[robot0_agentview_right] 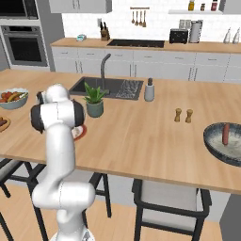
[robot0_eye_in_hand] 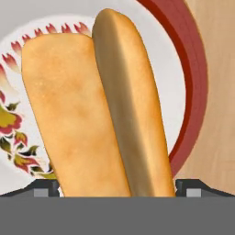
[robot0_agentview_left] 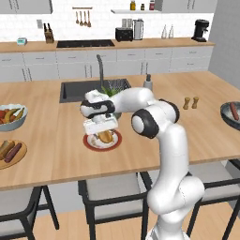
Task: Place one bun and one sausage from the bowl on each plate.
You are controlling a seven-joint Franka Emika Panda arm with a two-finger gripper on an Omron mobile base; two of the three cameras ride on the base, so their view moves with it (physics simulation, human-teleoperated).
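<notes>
A golden bun (robot0_eye_in_hand: pixel 87 105) lies lengthwise between the two fingertips of my gripper (robot0_eye_in_hand: pixel 118 188), which is shut on it across its width. The bun (robot0_agentview_left: pixel 106 136) is on or just above the white plate with the red-brown rim (robot0_agentview_left: pixel 89 143), and my gripper (robot0_agentview_left: pixel 104 131) points down over it. That plate's rim (robot0_agentview_right: pixel 82 133) peeks out beside the arm. The tan plate (robot0_agentview_left: pixel 19 158) at the left carries a bun and a sausage. Far right, the dark speckled bowl (robot0_agentview_right: pixel 214 143) holds a sausage (robot0_agentview_right: pixel 225 134); the same bowl (robot0_agentview_left: pixel 226 117) is cut off by the picture's edge.
A pale bowl of fruit (robot0_agentview_left: pixel 11 117) stands behind the tan plate. A potted plant (robot0_agentview_right: pixel 94 101), the sink (robot0_agentview_left: pixel 75 90) and a soap bottle (robot0_agentview_right: pixel 149 90) lie behind the red-rimmed plate. Salt and pepper shakers (robot0_agentview_right: pixel 183 115) stand toward the dark bowl. Stools line the counter's near edge.
</notes>
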